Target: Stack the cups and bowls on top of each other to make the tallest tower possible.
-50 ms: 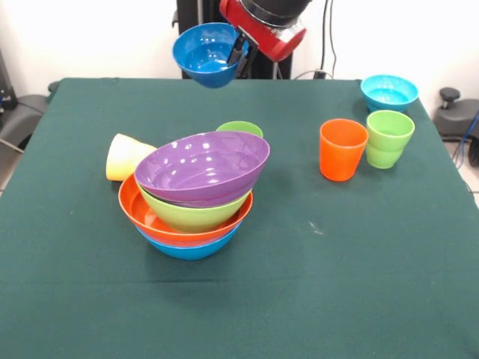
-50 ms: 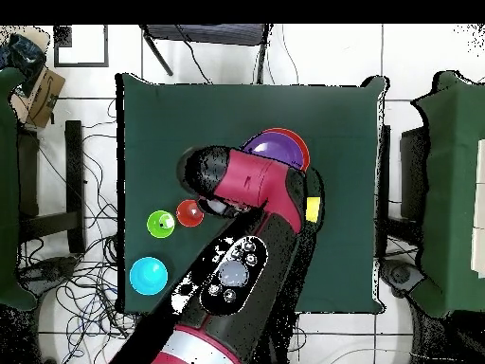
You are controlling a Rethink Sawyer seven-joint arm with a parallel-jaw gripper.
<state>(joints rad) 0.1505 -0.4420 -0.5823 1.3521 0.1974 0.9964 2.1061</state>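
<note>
While the gripper (image 1: 238, 51) holds the small dark blue glossy plastic bowl (image 1: 206, 54) by its rim, clamped and raised above the far table edge, we list in the front view: the tower (image 1: 196, 196) of nested bowls, tilted purple bowl (image 1: 203, 166) topmost, lying nearer the camera and below the carried bowl; a yellow tumbler (image 1: 126, 156) on its side touching the pile; orange (image 1: 342, 149) and light green cups (image 1: 388, 138) and a turquoise bowl (image 1: 388, 92) well apart. Overhead, we find the arm (image 2: 248, 248) covering most of the pile.
</note>
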